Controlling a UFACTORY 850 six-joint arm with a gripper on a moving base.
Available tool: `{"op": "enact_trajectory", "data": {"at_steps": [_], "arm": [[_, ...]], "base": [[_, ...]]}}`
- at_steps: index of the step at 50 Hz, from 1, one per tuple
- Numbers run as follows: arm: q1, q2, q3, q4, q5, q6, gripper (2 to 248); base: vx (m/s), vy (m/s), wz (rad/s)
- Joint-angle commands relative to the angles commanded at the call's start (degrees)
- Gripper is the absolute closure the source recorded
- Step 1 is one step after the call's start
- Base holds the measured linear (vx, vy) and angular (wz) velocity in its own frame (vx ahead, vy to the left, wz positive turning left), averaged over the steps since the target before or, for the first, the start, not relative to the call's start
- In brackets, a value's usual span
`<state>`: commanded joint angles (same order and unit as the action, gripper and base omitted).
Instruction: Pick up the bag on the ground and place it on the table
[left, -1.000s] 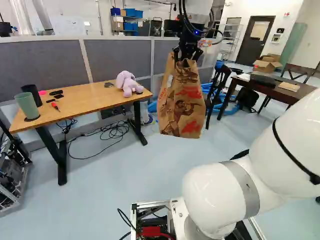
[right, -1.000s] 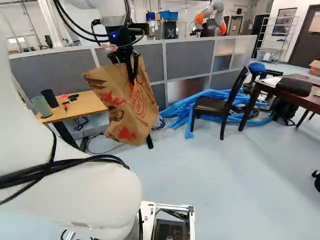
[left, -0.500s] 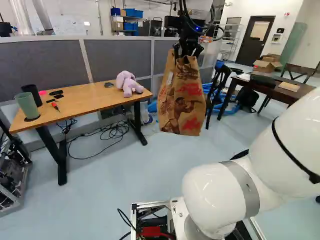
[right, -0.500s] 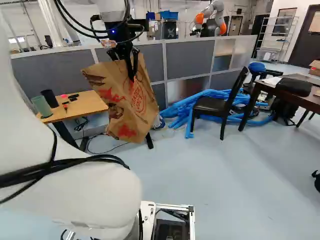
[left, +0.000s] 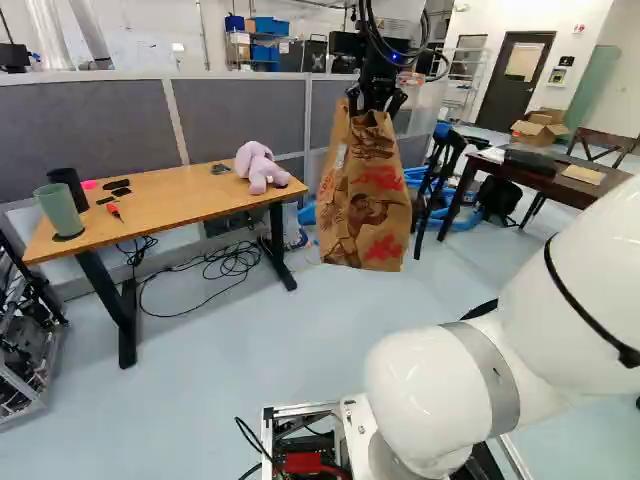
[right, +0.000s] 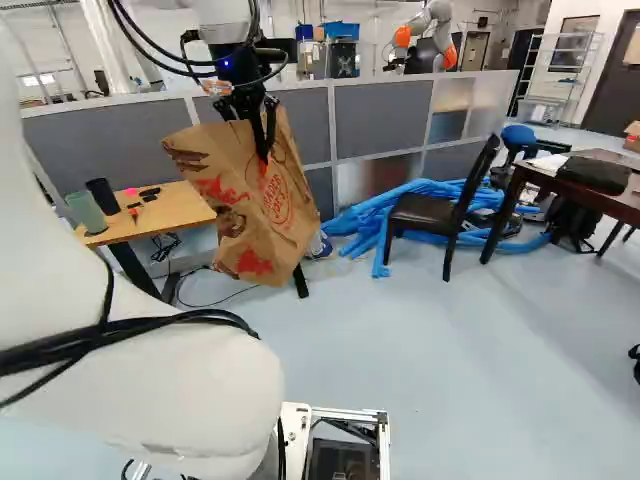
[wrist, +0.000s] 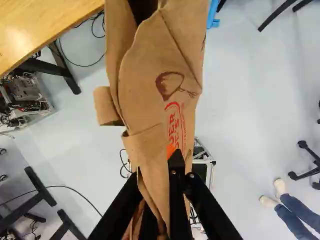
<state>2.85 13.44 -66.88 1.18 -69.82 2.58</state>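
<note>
Currently we reach our arm (right: 150, 375) forward, tool (right: 264, 145) pointing downward and pinched on the paper bag (left: 365, 215). We hold it upright in midair, near the wooden surface (left: 170, 208).

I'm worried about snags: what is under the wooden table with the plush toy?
Tangled black cables lie on the floor between the table legs. The tabletop hides part of the space near the grey partition.
</note>
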Motion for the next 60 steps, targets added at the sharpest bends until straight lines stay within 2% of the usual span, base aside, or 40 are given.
{"op": "enact_trajectory", "data": {"at_steps": [41, 60], "arm": [[0.00, 0.00, 0.00, 0.00, 0.00, 0.00, 229], [0.00, 0.00, 0.00, 0.00, 0.00, 0.00, 229]], "base": [[0.051, 0.003, -0.002], [0.167, 0.098, 0.180]]}}
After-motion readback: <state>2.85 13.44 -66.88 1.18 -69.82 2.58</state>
